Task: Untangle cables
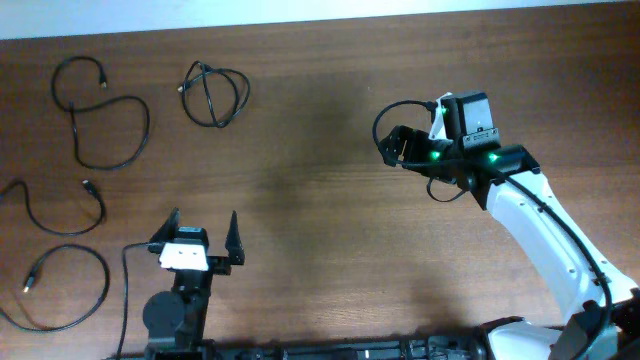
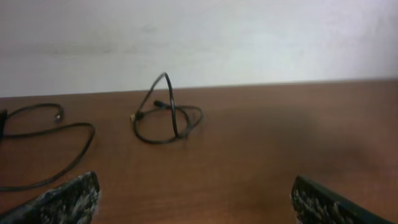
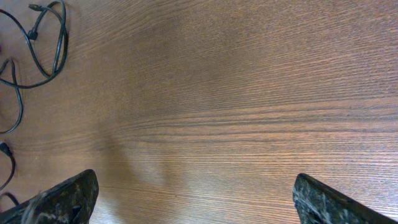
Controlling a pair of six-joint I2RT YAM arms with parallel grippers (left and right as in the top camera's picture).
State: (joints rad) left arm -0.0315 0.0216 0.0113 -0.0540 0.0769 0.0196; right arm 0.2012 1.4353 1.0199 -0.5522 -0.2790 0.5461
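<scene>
Fingers of my left gripper stand wide apart and empty by the near edge of the desk. My right gripper, toward the right edge, is spread just as wide. I see the cables lying as separate loops along the left edge.

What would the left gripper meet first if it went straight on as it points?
Probably nothing on the desk; it would pass above the looped cable, which lies ahead of the open left gripper, below the line of its fingers. Depth is unclear.

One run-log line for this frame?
cables: four loose, apart, left side | left end effector: open, empty | right end effector: open, empty
</scene>
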